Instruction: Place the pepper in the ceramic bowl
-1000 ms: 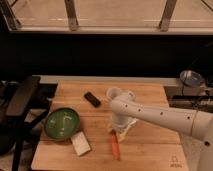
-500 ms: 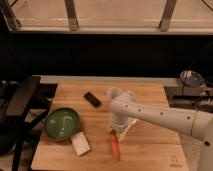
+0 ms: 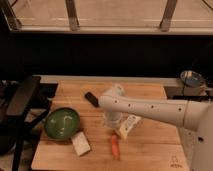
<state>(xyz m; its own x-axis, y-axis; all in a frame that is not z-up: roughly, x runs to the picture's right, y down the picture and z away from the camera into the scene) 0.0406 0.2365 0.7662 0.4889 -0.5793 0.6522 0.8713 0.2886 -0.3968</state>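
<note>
The pepper (image 3: 115, 146) is coloured orange-red. The bowl (image 3: 54, 131) is dark green, with pale marks seen inside. The bench (image 3: 150, 148) is coloured light brown. The gripper (image 3: 112, 122), coloured white, is held just above the pepper, beside a white packet (image 3: 128, 126).

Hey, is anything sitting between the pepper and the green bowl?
Yes: a white block lies on the table between the pepper and the bowl, close by the bowl's near-right rim. The gripper hangs just behind the pepper, beside a white packet.
</note>
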